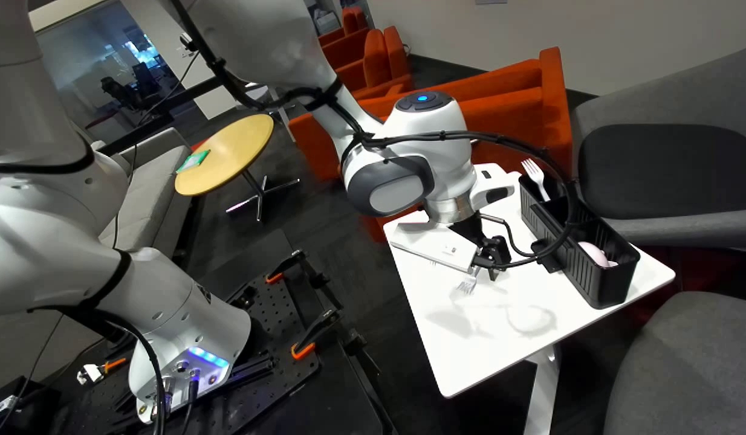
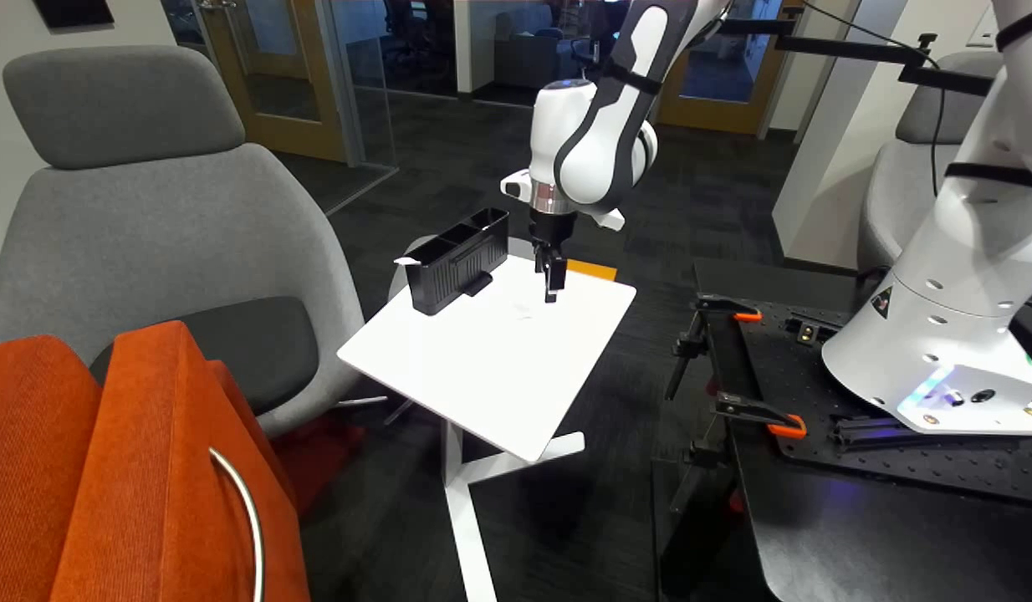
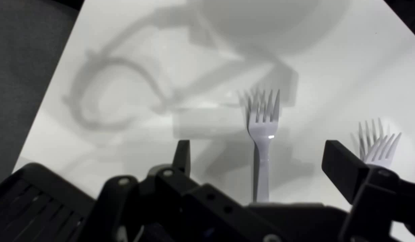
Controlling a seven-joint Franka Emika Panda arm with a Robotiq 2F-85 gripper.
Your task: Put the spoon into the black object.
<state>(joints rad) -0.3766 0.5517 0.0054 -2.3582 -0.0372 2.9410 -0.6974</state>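
In the wrist view we find the tool (image 3: 259,158) spread, a pale fork (image 3: 264,134) lying on the tabletop (image 3: 345,94) between its fingers (image 3: 182,156), touching neither. Another fork (image 3: 382,155) shows beside one finger. In an exterior view, the black rack (image 1: 575,266) holds a white fork (image 1: 535,176), tines up, at one end and, near the other, a rounded pale piece (image 1: 592,254) we cannot identify.

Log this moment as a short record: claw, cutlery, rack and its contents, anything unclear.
Claw: open, holding nothing
Between jaws in wrist view: fork lying on the table
Right of that: another fork, partly hidden
Rack: black, standing on the table
Rack, one end: stored fork, tines up
Rack, other end: pale rounded item
Unclear: that item's identity, fork count; no spoon clearly identifiable
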